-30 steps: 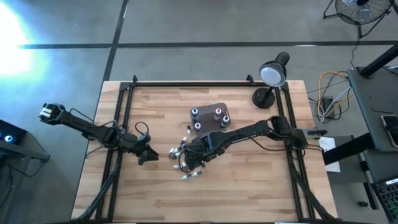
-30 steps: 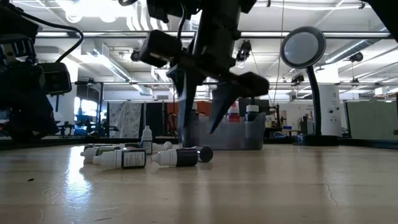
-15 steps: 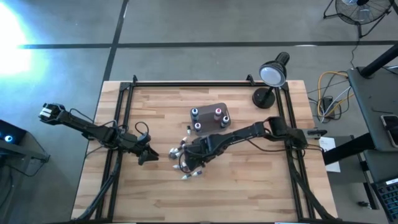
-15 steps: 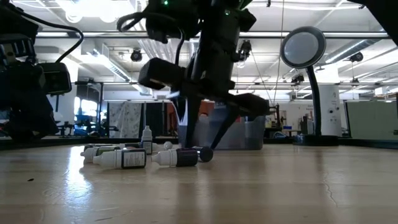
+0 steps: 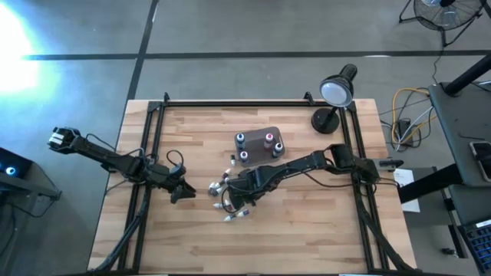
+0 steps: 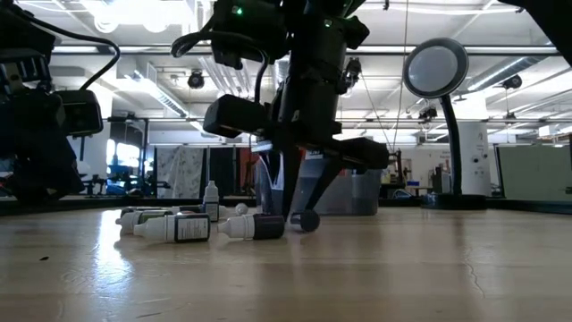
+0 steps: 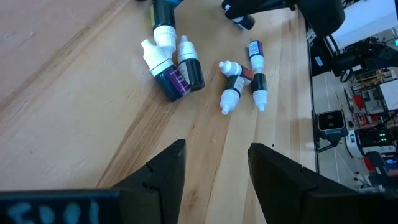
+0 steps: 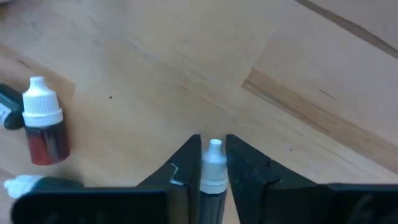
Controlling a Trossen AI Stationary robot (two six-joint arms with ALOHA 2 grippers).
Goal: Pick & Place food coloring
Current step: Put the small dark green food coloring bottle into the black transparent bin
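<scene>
Right claw grips white-capped, dark-bodied food coloring bottle.

Wooden table with black frame rails. Grey tub just 12 o'clock of centre, food coloring bottles scattered at its 7 o'clock. Lamp base at table's 1 o'clock.

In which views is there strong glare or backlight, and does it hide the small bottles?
High view: a white glare burns out the floor at the upper left, away from the bottles. Low view: bright ceiling lights behind turn the right gripper into a dark silhouette, yet the lying bottles stay readable. Right wrist view: even light, the held bottle is clear between the fingers.
</scene>
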